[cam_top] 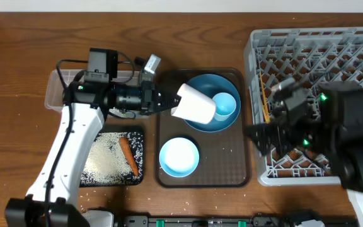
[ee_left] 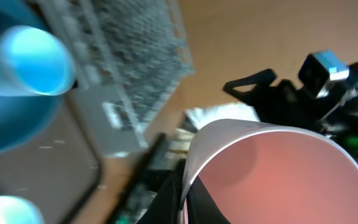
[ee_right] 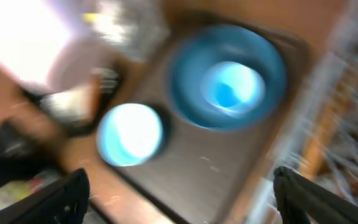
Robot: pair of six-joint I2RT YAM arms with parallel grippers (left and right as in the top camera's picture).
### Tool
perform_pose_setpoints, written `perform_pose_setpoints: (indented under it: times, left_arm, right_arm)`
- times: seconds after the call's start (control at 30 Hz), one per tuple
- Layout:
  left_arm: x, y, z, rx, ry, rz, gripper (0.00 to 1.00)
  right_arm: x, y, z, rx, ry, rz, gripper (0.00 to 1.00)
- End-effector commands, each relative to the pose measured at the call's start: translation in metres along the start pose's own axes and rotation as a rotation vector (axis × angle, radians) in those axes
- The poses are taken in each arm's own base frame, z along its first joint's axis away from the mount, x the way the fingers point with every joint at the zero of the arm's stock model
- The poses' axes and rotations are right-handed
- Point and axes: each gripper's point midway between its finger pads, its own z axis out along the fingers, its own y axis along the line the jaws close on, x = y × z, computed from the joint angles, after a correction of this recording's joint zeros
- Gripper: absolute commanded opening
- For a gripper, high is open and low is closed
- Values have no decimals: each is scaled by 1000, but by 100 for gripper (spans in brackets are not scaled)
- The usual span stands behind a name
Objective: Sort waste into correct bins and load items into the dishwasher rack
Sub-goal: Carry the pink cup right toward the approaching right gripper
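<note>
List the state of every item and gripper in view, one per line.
white-pink cup: tipped sideways, held by the left gripper over the brown tray.
light-blue cup: upright on the dark-blue plate.
light-blue bowl: upright, empty, on the brown tray.
carrot: lying in the black tray with the rice.
chopsticks: lying in the dishwasher rack.
right gripper: open, empty, above the rack.

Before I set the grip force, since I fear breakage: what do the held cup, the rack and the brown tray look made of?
The cup: smooth plastic or glazed ceramic, white outside, pink inside; I cannot tell which. The rack: grey moulded plastic, matte open lattice. The tray: probably brown plastic, faint sheen, rounded rim.
</note>
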Motion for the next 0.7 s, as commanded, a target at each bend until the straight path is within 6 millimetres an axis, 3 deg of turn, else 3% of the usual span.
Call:
perform_pose_setpoints:
  times: [0.0,0.27,0.67]
  left_arm:
    - [12,-29,5,172,66,21,6]
    - [24,-38,25,196,137,73,6]
    - [24,-39,27,199,140,90,6]
  right_arm:
    - [-6,53,-13,-297,-66,-141,95]
    - [-7,63,-8,-402,-69,-137,99]
    - [-9,84,9,-573,-63,-172,98]
